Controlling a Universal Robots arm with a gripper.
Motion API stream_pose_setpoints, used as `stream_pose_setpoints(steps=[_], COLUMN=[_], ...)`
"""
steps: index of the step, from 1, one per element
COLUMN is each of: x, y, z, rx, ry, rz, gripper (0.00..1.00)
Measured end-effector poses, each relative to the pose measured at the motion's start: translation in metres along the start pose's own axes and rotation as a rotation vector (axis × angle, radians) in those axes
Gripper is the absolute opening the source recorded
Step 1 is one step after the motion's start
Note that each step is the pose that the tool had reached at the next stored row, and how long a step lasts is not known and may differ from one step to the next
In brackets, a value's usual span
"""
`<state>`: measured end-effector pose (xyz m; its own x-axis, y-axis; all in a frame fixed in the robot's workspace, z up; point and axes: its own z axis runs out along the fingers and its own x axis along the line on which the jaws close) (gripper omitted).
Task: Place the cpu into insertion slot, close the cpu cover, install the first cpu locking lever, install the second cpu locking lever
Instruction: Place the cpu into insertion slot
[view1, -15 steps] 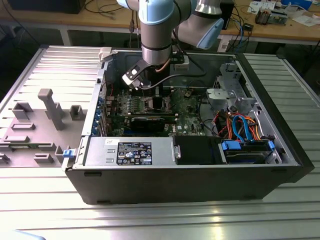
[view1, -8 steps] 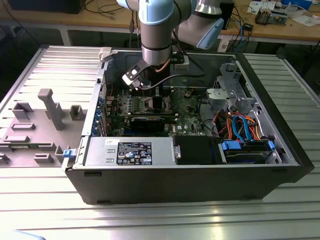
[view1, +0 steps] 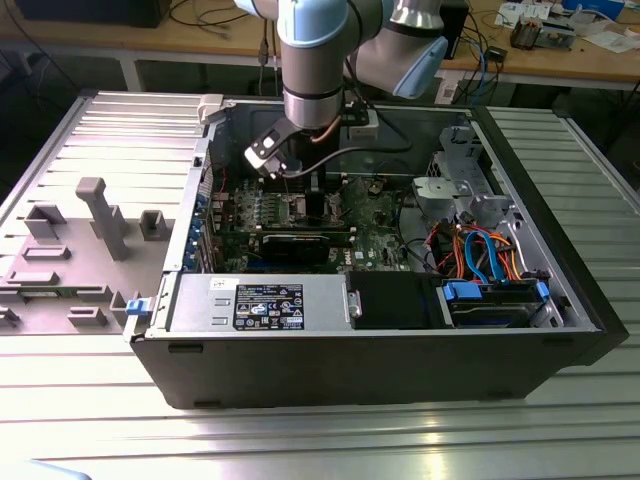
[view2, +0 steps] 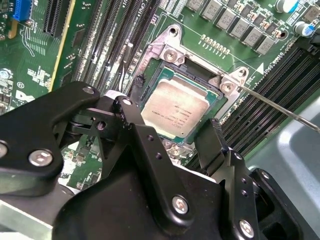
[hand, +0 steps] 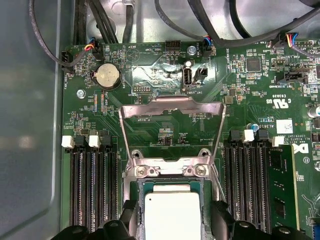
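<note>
Between our gripper's (view2: 169, 119) wide-spread fingers (view2: 132, 120) we find the cpu (view2: 175, 107) seated in the insertion slot (view2: 192, 80), cpu cover (hand: 172, 104) raised.

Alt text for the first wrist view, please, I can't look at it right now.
The cpu sits in the slot, the gripper straddling it with jaws open. The cover is swung open beyond it, memory slots on both sides.
</note>
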<state>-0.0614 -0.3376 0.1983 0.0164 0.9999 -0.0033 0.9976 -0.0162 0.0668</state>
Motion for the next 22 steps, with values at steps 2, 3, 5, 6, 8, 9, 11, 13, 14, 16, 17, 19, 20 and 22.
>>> stream_pose_setpoints(steps=[2, 3, 5, 6, 8, 9, 11, 13, 14, 16, 17, 19, 20, 22], x=[0.0014, 0.0017, 0.0023, 0.0025, 0.0027, 0.0030, 0.0043, 0.0052, 0.0056, 0.0067, 0.0067, 0.0067, 0.0066, 0.0066], y=[0.0000, 0.0000, -0.0001, -0.0001, -0.0001, -0.0001, -0.0002, -0.0002, -0.0002, -0.0002, -0.0002, -0.0002, -0.0002, -0.0001], z=[0.0001, 0.0001, 0.0005, 0.0006, 0.0008, 0.0010, 0.0012, 0.0013, 0.0013, 0.0014, 0.0014, 0.0014, 0.0014, 0.0009], rx=[0.0000, -0.0001, -0.0001, -0.0001, 0.0001, 0.0000, 0.0001, 0.0000, 0.0000, 0.0000, 0.0000, -0.0001, 0.0000, -0.0001], ry=[0.0001, 0.0002, 0.0003, 0.0003, 0.0010, 0.0023, 0.0027, 0.0028, 0.0028, 0.0029, 0.0028, -0.0002, -0.0010, -0.0022], rz=[0.000, 0.000, 0.000, 0.000, 0.000, 0.000, 0.000, 0.000, 0.000, 0.000, 0.000, 0.000, 0.000, 0.000], gripper=[0.69, 0.69, 0.69, 0.69, 0.69, 0.69, 0.69, 0.69, 0.69, 0.69, 0.69, 0.69, 0.69, 0.69])
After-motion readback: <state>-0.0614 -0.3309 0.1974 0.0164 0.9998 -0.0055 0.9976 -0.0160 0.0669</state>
